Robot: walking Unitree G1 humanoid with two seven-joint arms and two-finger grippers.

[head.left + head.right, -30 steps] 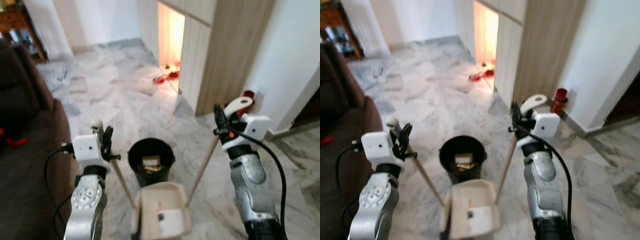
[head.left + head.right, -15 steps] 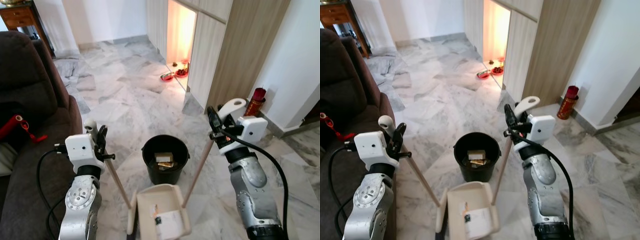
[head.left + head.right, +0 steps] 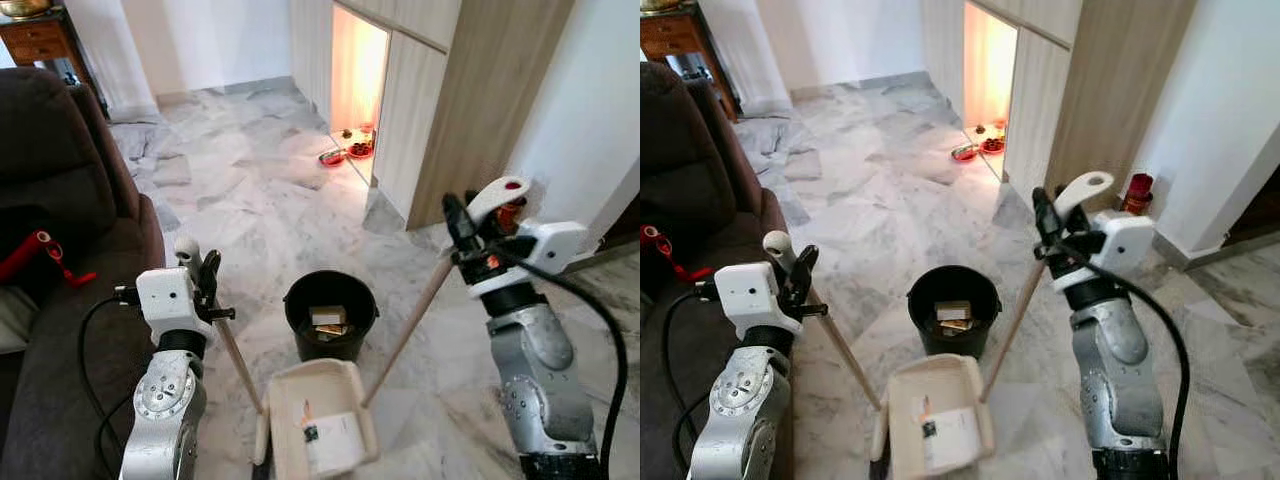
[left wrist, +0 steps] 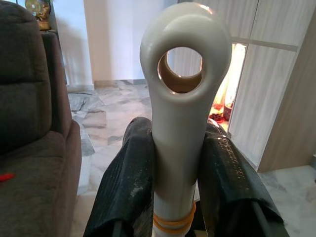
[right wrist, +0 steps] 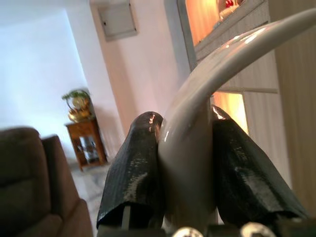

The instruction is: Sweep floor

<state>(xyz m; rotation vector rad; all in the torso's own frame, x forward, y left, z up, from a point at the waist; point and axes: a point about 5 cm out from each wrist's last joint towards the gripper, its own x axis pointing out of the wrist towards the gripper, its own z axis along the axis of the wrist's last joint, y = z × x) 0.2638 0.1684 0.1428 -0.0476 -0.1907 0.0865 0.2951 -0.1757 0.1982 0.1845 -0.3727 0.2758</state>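
Note:
My left gripper (image 3: 207,284) is shut on the cream-capped top of a wooden broom handle (image 3: 238,367), which slants down beside the dustpan. In the left wrist view the two black fingers (image 4: 129,174) clamp the handle's looped end (image 4: 180,98). My right gripper (image 3: 456,226) is shut on the wooden handle (image 3: 405,332) of a cream dustpan (image 3: 322,428), and its wrist view shows the cream grip (image 5: 197,103) between its fingers. The dustpan is held above the marble floor with paper scraps and small dark bits in it. A black bucket (image 3: 331,317) holding some rubbish stands just beyond it.
A dark brown sofa (image 3: 60,210) runs along my left, with a red item (image 3: 35,250) on its seat. Wood-panelled cabinets (image 3: 470,100) with a lit niche stand ahead on the right, red bowls (image 3: 345,155) at their foot. A red cylinder (image 3: 1135,192) stands by the wall.
My right gripper has moved right and a little up, leaning the dustpan handle further over. The view steadied after swinging left a second ago. My left gripper has moved too.

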